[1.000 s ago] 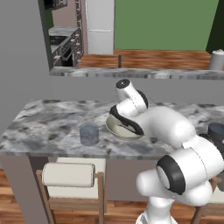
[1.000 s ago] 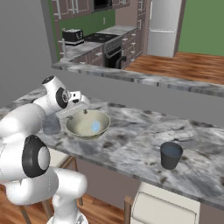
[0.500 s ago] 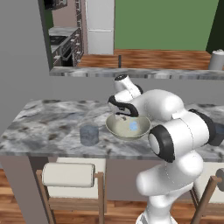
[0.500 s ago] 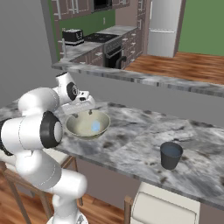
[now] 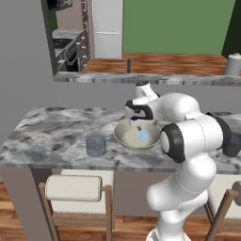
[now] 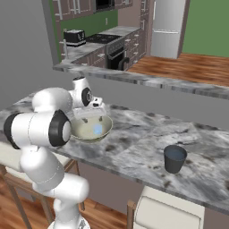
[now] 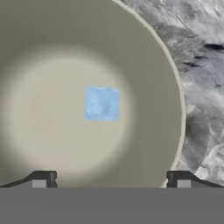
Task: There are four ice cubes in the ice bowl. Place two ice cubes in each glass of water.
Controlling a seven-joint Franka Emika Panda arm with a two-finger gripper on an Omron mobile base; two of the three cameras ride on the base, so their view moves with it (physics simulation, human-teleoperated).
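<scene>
The ice bowl (image 5: pixel 126 136) is pale beige and sits on the marble counter. A light-blue square patch, the ice cubes (image 7: pixel 101 103), lies at its bottom; I cannot tell how many. It also shows as a blue spot (image 5: pixel 143 136) (image 6: pixel 97 129). My gripper (image 7: pixel 110 179) hangs open just above the bowl (image 7: pixel 166 87), pointing down, with nothing between its fingertips (image 7: pixel 41 178). It shows over the bowl (image 6: pixel 105 127) from both sides (image 5: pixel 137 126) (image 6: pixel 91 114). One glass of water (image 5: pixel 95 145) stands left of the bowl; the other glass (image 6: pixel 174 159) stands far to the right.
The grey marble counter (image 5: pixel 52 136) runs wide to both sides. A raised ledge (image 6: pixel 179 85) lies behind it. Stools (image 5: pixel 73 188) stand under the front edge. My own arm (image 5: pixel 193 136) crowds the bowl's right side.
The arm has swung and folded so the hand moved from the bowl's rim to above its middle. The gripper stayed open. Bowl and glasses have not moved.
</scene>
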